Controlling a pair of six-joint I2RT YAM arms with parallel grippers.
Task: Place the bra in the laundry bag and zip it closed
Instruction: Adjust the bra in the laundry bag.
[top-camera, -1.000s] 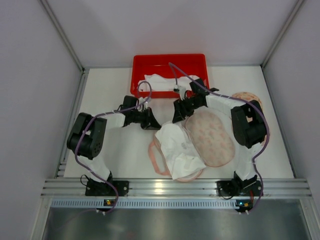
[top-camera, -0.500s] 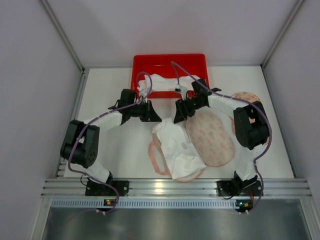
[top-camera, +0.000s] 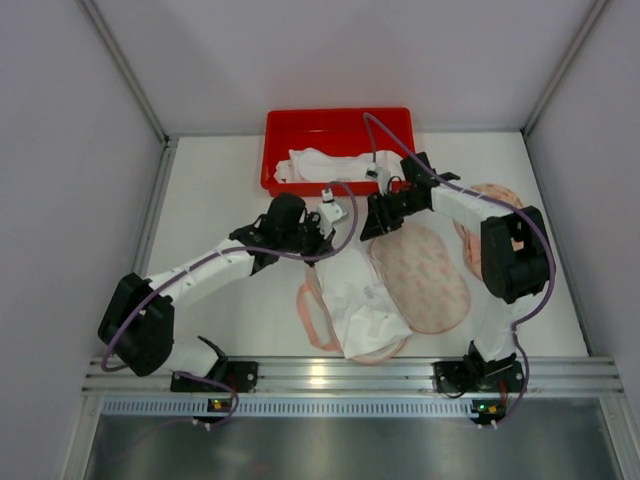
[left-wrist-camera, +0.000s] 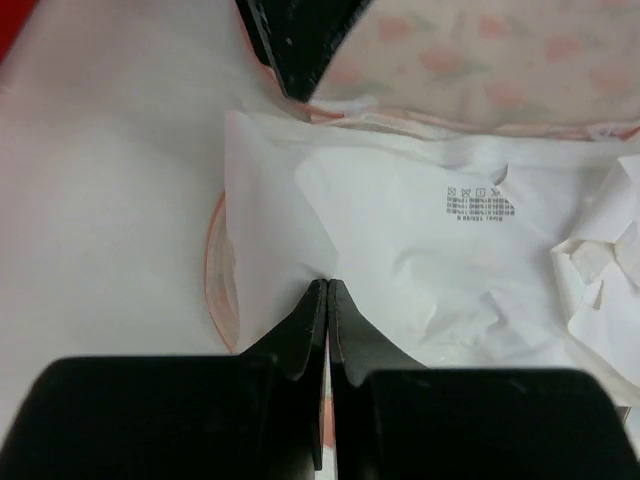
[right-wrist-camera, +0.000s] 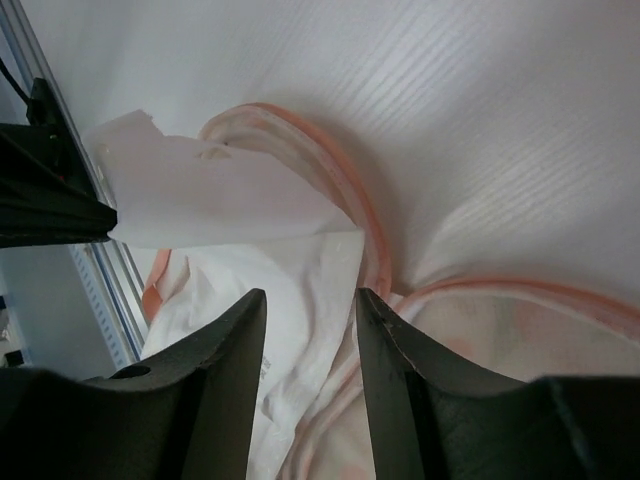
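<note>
So the left gripper (left-wrist-camera: 327, 288) is clamped fully shut. From the right wrist view it looks like it has a corner of the bra (top-camera: 358, 295) pinched at the laundry bag's far-left edge, with that corner lifted a bit off the bag. The bra is the white crumpled thing. Most of it lies on the left half of the opened laundry bag (top-camera: 425, 275), spilling over the pink rim (top-camera: 312, 318) on the bag's left side. So it's on the bag, not really in it, and the zip isn't closed at all.

Handling-wise, I'd guess it's super light and floppy. It's thin fabric with zero stiffness that folds wherever it wants, so lifting one corner just peels up a flap instead of moving the whole thing. It's not fragile and probably not slippery, but it'll bunch up and could snag on the rim. The best spot to grab is probably a doubled-up fold nearer the middle, not a single-layer corner. The bag itself seems a bit stiffer thanks to that piped rim, so the rim is the obvious handle for folding the bag shut.

The right gripper (right-wrist-camera: 308, 300) hangs over the bag's far end, just above where the two halves meet. Its jaws are partway apart with nothing between them, only bra fabric and rim showing below. Can't tell whether it's going for the rim or the bra.
</note>
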